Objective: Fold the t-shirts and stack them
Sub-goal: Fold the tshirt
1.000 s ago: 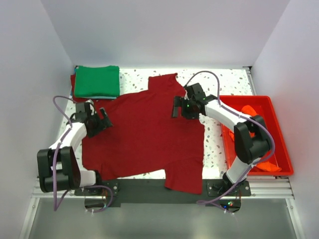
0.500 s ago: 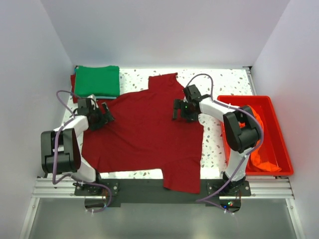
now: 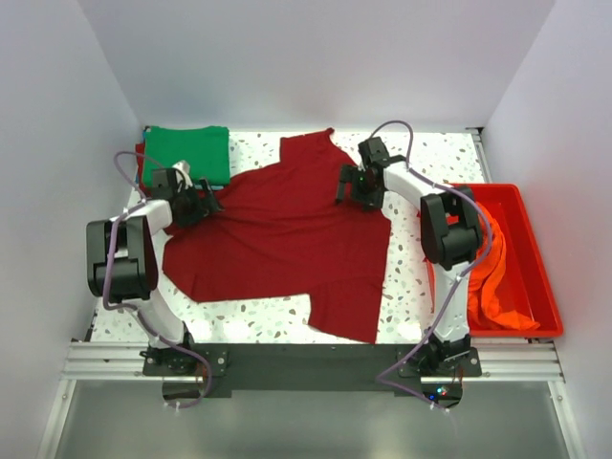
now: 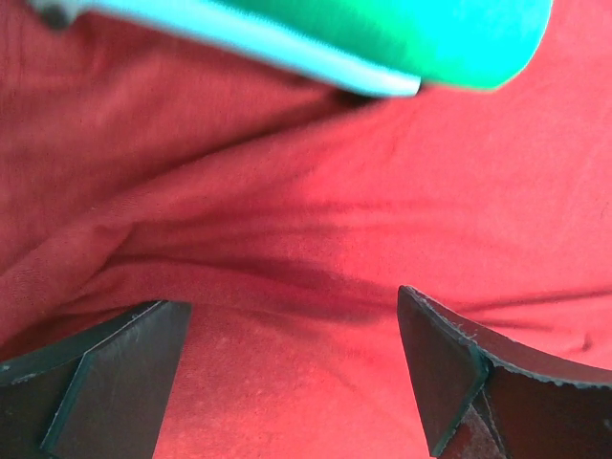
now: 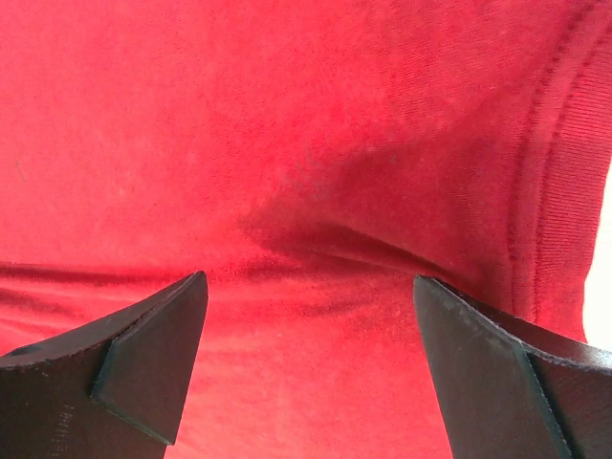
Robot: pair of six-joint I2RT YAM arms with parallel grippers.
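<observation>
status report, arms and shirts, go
Left gripper open, right gripper open, both over the red shirt. Shirt spread, unfolded. Green shirt folded, close by left gripper.

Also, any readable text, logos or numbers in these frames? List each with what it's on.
None: no readable text, number or logo in any view.
No print or tag showing on the dark red t-shirt.
No print on the folded green t-shirt.
No print seen on the orange t-shirt.
No label visible on the red tub.
</observation>
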